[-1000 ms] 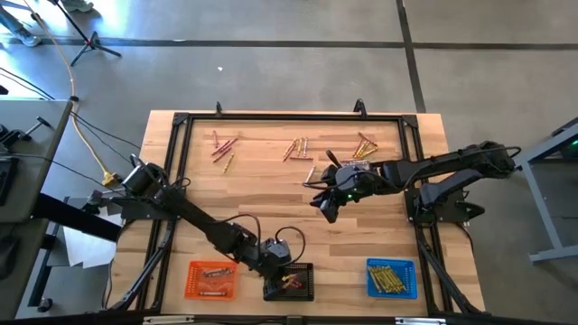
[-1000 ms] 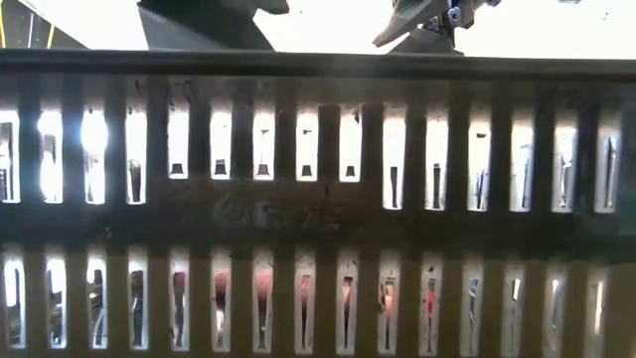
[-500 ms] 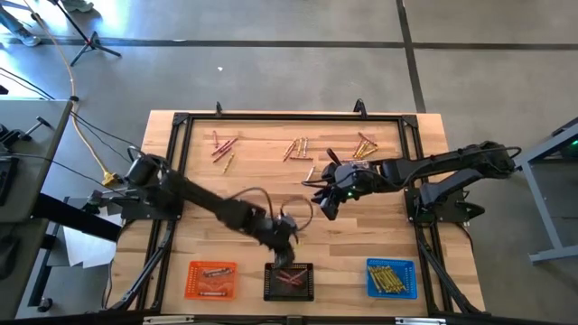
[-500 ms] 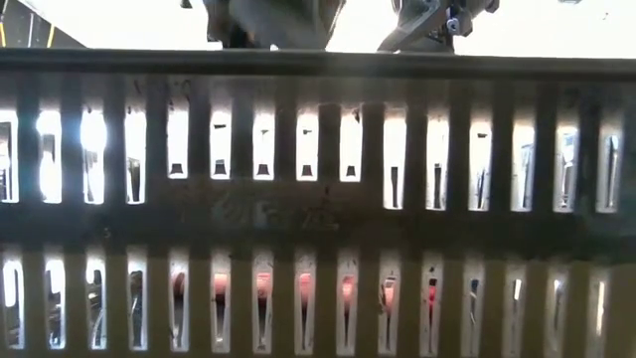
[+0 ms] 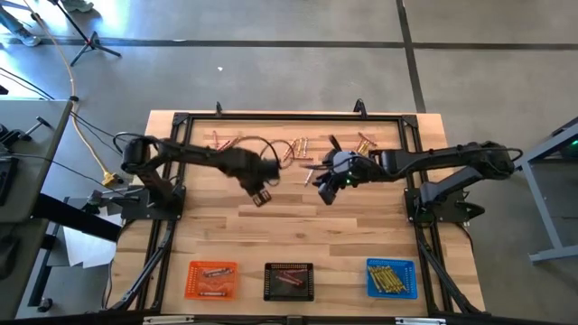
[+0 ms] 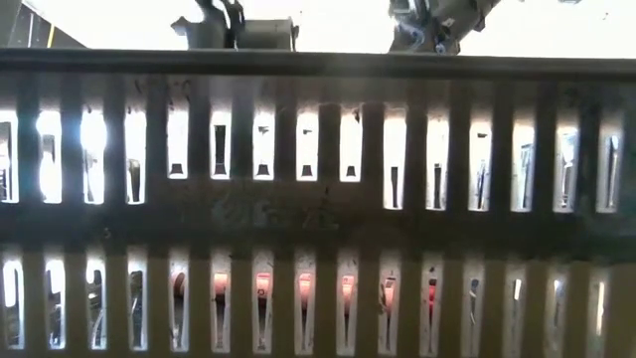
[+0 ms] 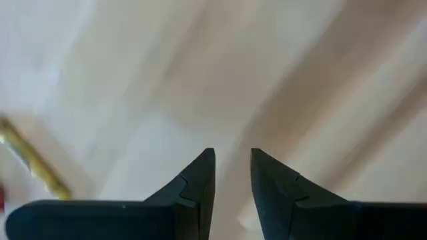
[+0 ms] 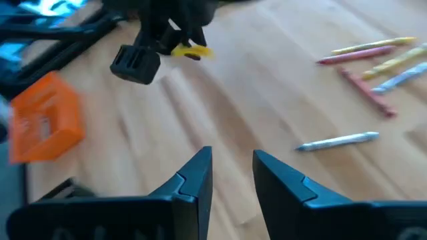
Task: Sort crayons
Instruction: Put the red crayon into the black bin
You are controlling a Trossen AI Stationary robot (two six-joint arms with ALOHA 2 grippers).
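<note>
Loose crayons lie flat on the wooden table in three small heaps near its far edge. My left gripper hangs over bare wood at mid-table, pointing down, open by a narrow gap with nothing in it. A yellow crayon shows beside it. My right gripper hovers just to its right, slanting down, open and empty. A grey crayon and several red and yellow crayons lie ahead of it.
Along the near edge stand three trays with crayons in them: orange, black, blue. A black frame rims the table. The black tray's slatted wall fills the low view. Bare wood lies between grippers and trays.
My left gripper has swung from above the black tray at the near edge toward the far edge, to mid-table, tipping to point straight down. My right gripper has shifted a little toward the far edge.
</note>
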